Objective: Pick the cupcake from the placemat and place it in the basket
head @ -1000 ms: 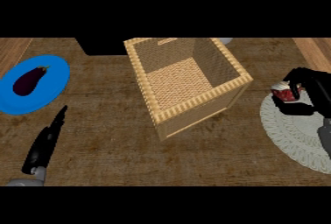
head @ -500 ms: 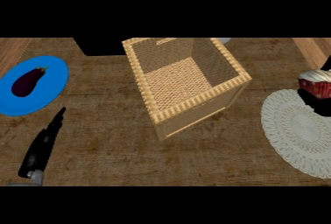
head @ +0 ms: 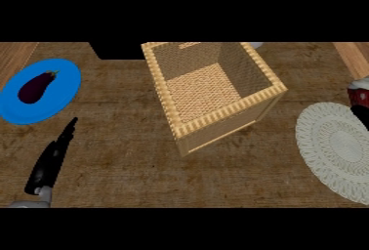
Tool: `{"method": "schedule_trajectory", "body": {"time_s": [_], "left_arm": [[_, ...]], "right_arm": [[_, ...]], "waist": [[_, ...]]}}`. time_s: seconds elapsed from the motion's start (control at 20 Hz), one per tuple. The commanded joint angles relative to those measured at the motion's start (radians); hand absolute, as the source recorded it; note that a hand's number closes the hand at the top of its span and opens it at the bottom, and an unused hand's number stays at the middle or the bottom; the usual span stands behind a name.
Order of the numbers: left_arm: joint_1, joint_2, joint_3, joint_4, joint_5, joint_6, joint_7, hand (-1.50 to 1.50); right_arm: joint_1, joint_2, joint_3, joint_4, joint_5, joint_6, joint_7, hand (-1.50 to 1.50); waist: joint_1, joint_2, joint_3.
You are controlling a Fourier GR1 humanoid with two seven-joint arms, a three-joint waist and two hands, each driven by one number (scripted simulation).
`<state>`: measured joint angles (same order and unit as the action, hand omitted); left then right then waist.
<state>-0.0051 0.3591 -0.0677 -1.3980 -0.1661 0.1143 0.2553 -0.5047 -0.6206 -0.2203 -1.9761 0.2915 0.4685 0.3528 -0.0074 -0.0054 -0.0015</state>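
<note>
The cupcake (head: 358, 95) shows at the right edge of the head view, above the upper rim of the placemat (head: 335, 149) and partly cut off by the frame: a red wrapper with a pale top. A dark sliver just beside and below it may be part of the right hand, but too little shows to say so, and whether any fingers are curled round the cupcake cannot be told. The cupcake is off the middle of the placemat and well apart from the basket (head: 268, 95).

The basket stands near the middle of the table (head: 130, 146), a square woven box with a light ribbed rim, seen tilted by the steep view so that its woven floor and inner walls are open to sight. Nothing lies inside it.

The left hand (head: 49, 161) comes in from the lower left, black, with its fingers straight and pressed together into one narrow line that points up toward the plate (head: 63, 88). It holds nothing and touches nothing but lies low over the table. A bit of grey forearm shows at the lower edge beneath it.

The blue plate lies at the far left and carries a dark purple eggplant (head: 36, 87). The placemat is round, pale and woven, at the right side of the table.
</note>
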Motion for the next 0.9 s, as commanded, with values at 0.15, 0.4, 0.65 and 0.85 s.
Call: {"method": "schedule_trajectory", "body": {"time_s": [0.15,0.4,0.65,0.85], "left_arm": [[0.006,-0.004,0.009,-0.037,-0.015,-0.030,-0.003,0.00],[-0.093,-0.055,-0.005,0.024,-0.058,-0.002,0.053,0.00],[0.011,-0.084,-0.015,-0.015,-0.075,0.012,0.000,0.00],[-0.023,-0.028,0.059,0.014,-0.045,-0.037,-0.016,0.00]], "right_arm": [[-0.207,0.068,0.108,0.003,-0.070,0.046,0.271,1.50],[-0.264,0.168,0.227,0.084,0.020,-0.017,0.249,1.50],[-0.332,0.252,0.333,0.133,0.080,-0.012,0.339,1.50],[-0.337,0.282,0.374,0.260,0.186,-0.046,0.260,1.50]], "waist": [[0.017,0.003,0.001],[0.014,0.007,0.001],[0.018,0.004,0.001],[0.018,0.006,0.001]]}}
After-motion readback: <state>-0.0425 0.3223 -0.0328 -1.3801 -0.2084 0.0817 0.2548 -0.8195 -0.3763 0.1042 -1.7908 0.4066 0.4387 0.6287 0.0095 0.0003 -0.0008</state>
